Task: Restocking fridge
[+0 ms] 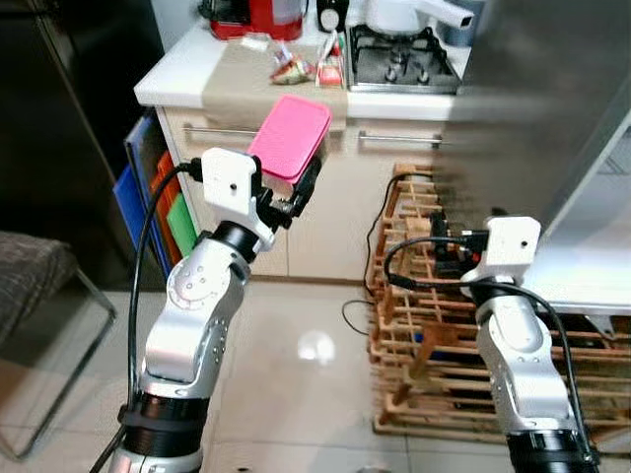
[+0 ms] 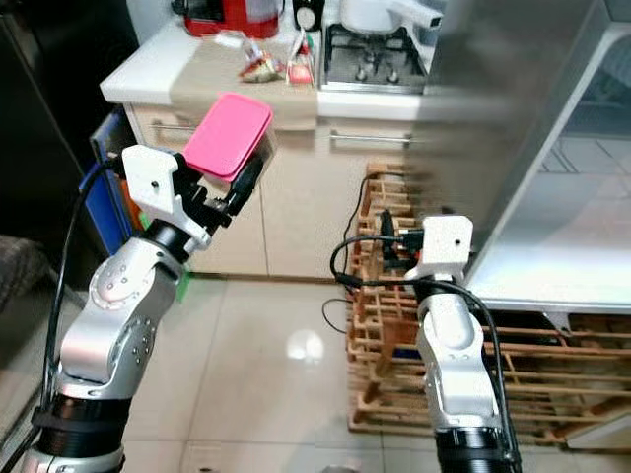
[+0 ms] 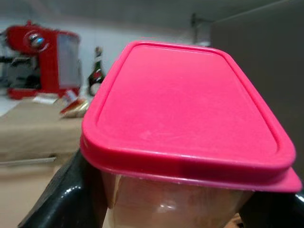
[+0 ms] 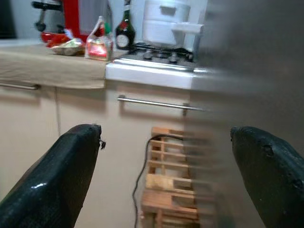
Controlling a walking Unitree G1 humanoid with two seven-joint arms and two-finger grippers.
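**Lidded container carried toward the open fridge**

Nearest, the left gripper (image 1: 296, 197) is clamped on a clear food container with a pink lid (image 1: 289, 136), its black fingers (image 3: 61, 199) pressing the transparent body just under the lid rim. It holds the tub raised at chest height and tilted a little, lid uppermost, probably to keep the contents level and clear of the counter edge while it travels. The right gripper (image 4: 166, 175) is empty, fingers spread wide, held low beside the grey fridge door (image 1: 532, 89), likely ready to steady it. Below it a wooden slatted rack (image 1: 434, 325) stands on the tiled floor. Further off, the white fridge shelf (image 2: 552, 236) lies open on the right, the likely destination. Beyond, the counter (image 1: 197, 74) carries a gas hob (image 1: 402, 59) and a red coffee machine (image 3: 45, 61).
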